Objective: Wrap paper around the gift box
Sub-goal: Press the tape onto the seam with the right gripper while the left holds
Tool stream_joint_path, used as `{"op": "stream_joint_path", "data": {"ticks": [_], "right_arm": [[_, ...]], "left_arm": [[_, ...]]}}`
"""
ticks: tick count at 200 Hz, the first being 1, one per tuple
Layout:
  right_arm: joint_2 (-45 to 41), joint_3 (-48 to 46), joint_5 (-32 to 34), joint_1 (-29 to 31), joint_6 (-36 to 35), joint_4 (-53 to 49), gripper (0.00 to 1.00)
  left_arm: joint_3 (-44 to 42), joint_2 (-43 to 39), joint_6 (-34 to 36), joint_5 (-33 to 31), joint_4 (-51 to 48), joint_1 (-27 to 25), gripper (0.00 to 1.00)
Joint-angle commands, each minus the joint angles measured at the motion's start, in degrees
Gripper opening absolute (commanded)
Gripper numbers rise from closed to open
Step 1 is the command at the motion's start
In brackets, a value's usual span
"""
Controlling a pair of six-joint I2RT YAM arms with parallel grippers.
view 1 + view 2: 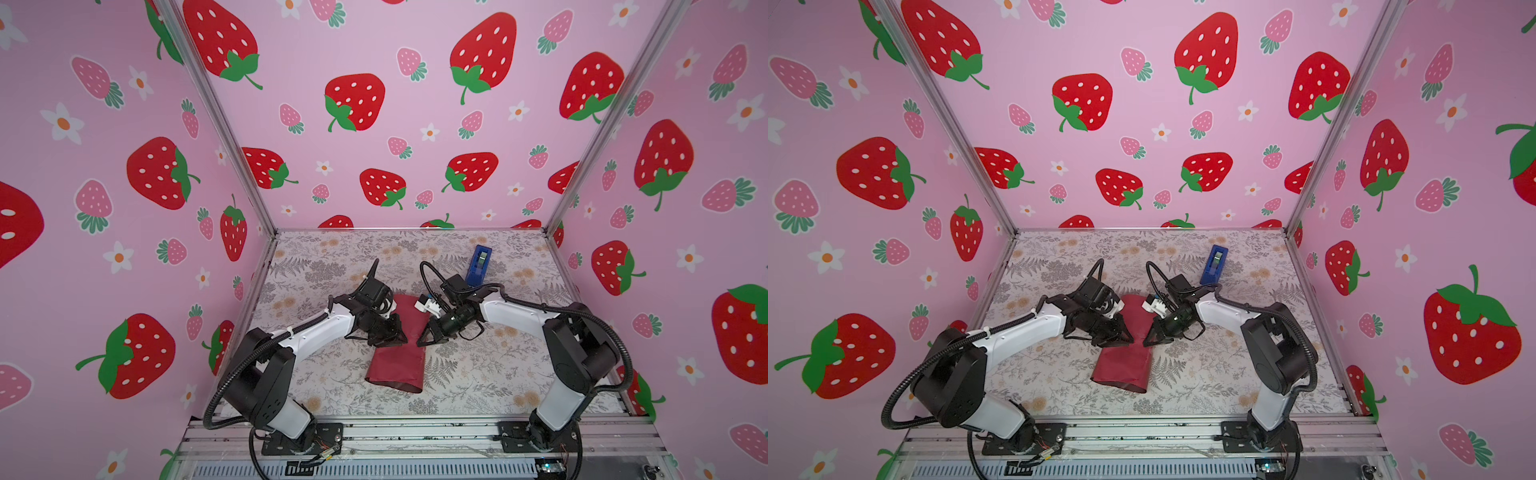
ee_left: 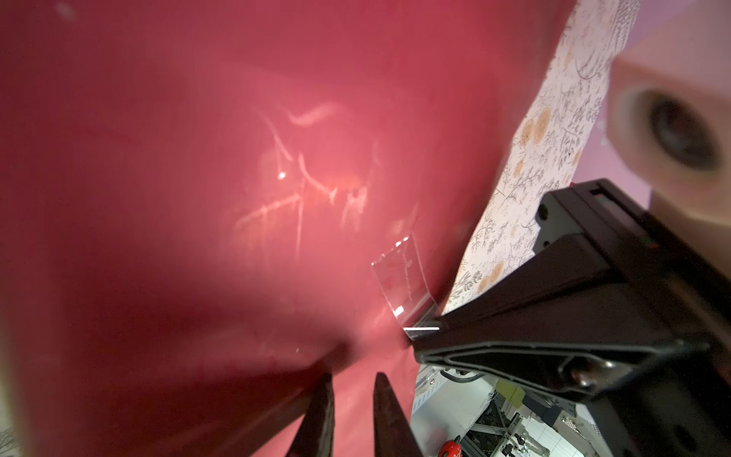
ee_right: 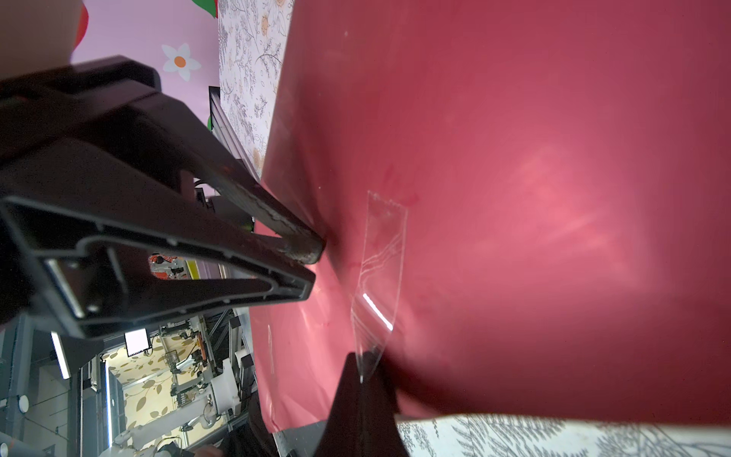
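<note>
Two arms close in from opposite sides on the paper (image 1: 395,368) (image 1: 1121,370), a maroon sheet rolled into a loose sleeve that lies on the table (image 1: 519,374). The box is nowhere to be seen; presumably the sheet hides it.

Both arms are bent at raised elbows, their white forearms sloping inward and down so the wrists nearly meet over the middle of the paper.

The left gripper (image 1: 401,337) (image 1: 1128,338) comes at the paper from its left side. In the right wrist view the left gripper (image 3: 312,265) has its fingertips pushed against the maroon surface with a narrow gap between them. The left wrist view shows the same slim gap (image 2: 352,411), with paper showing through it. Whether a fold is caught there cannot be told.

The right gripper (image 1: 420,343) (image 1: 1146,343) points at the paper from its right side, jaws pressed together. In its wrist view the gripper (image 3: 362,380) pinches one end of a strip of clear tape (image 3: 381,269). The other end of the strip lies stuck on the paper, and the middle of the strip arches off it. The left wrist view shows the same tape (image 2: 403,281) rising from the right gripper's closed tip (image 2: 415,340).

A blue dispenser (image 1: 478,264) (image 1: 1213,264) stands beyond the paper's far end, to the right and well apart from it.
</note>
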Motion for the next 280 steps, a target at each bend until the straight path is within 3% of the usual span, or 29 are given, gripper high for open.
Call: {"op": "stream_joint_path", "data": {"ticks": [1, 65, 149, 236, 280], "right_arm": [[2.1, -0.61, 3.84, -0.26, -1.76, -3.83, 0.0], [1.84, -0.79, 3.32, -0.17, -0.7, -2.78, 0.0], [1.89, -0.66, 2.77, -0.14, -0.08, -2.33, 0.0], [-0.25, 0.61, 1.49, -0.15, 0.1, -3.78, 0.0], [-3.41, 1.11, 1.05, -0.14, 0.88, -6.11, 0.2]], "left_arm": [[2.18, -0.64, -3.17, -2.68, -0.34, -0.17, 0.16], [5.49, 1.18, -7.16, 0.61, 4.42, -0.8, 0.01], [6.07, 6.34, -8.31, 0.62, 7.6, -1.49, 0.0], [1.99, 10.1, -6.69, -2.22, 3.65, -1.79, 0.0], [0.15, 9.67, -6.39, -2.56, 3.84, -1.44, 0.0]]}}
